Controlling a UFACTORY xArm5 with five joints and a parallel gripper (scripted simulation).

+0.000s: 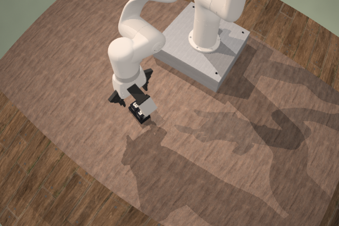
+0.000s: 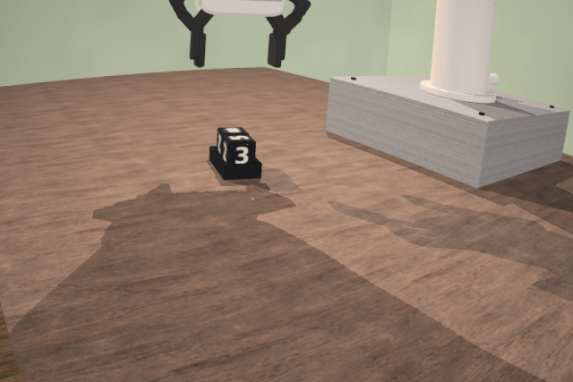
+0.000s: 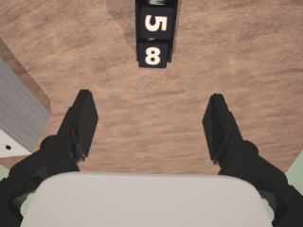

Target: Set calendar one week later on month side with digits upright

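The black tray [image 2: 243, 171] [image 1: 135, 115] lies flat on the table with two black cubes in it, side by side. The cube nearer the exterior camera [image 2: 241, 155] [image 1: 140, 113] [image 3: 155, 23] shows a 3 on its end face and a 5 on top, turned sideways to the row. The other cube [image 2: 233, 130] [image 1: 134, 105] [image 3: 152, 56] shows an 8 on top. The left long side is seen too slantwise in the exterior view to read its digits surely; no month name is legible. My gripper [image 2: 236, 64] [image 3: 151, 105] is wide open and empty, well above the cubes.
The grey base block [image 1: 191, 66] [image 2: 402, 141] [image 3: 19, 109] carries the arm, beyond the tray to the right in the exterior view. The arm's shadow falls across the table [image 1: 68, 103] [image 2: 115, 123] near the tray. The grey wrist camera housing [image 1: 148, 106] partly covers the tray in the top view.
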